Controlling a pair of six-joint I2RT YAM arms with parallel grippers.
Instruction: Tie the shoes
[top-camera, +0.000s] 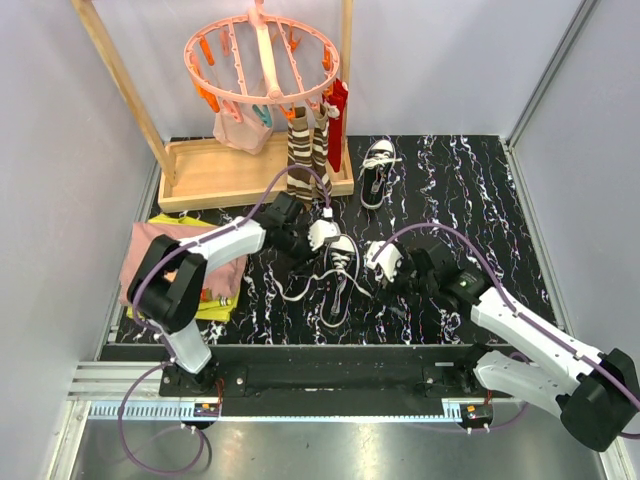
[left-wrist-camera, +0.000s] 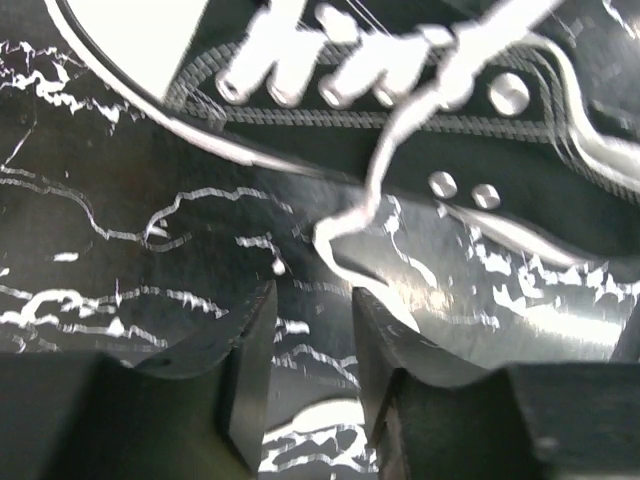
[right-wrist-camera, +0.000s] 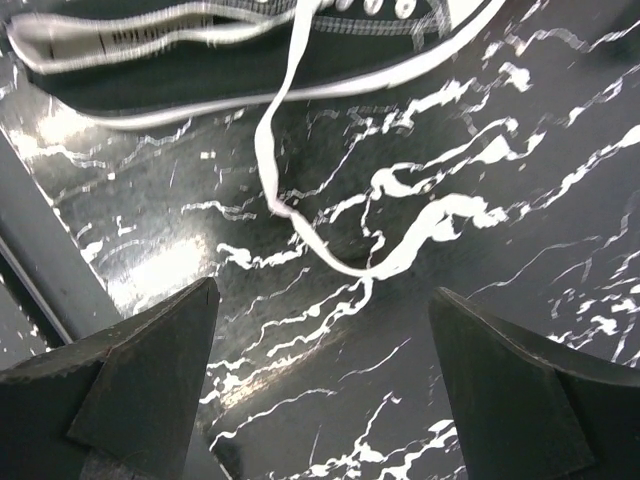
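One black shoe (top-camera: 341, 258) with a white toe cap lies mid-table, its white laces (top-camera: 318, 291) untied and trailing out to its left and right. A second shoe (top-camera: 377, 171) stands farther back. My left gripper (top-camera: 326, 240) hovers at the near shoe's left side. In the left wrist view the left gripper (left-wrist-camera: 314, 290) has a narrow gap between its jaws with nothing in it, and a lace (left-wrist-camera: 372, 215) hangs just beyond the tips beside the shoe (left-wrist-camera: 420, 120). My right gripper (top-camera: 373, 264) is at the shoe's right, and the right gripper (right-wrist-camera: 325, 288) stands wide open above a lace (right-wrist-camera: 290, 215) lying on the table.
A wooden rack base (top-camera: 225, 172) stands at the back left under a pink peg hanger (top-camera: 262, 58) holding brown striped socks (top-camera: 304, 152). Folded pink and yellow cloths (top-camera: 150, 262) lie at the left edge. A metal rail (top-camera: 320, 368) runs along the near edge.
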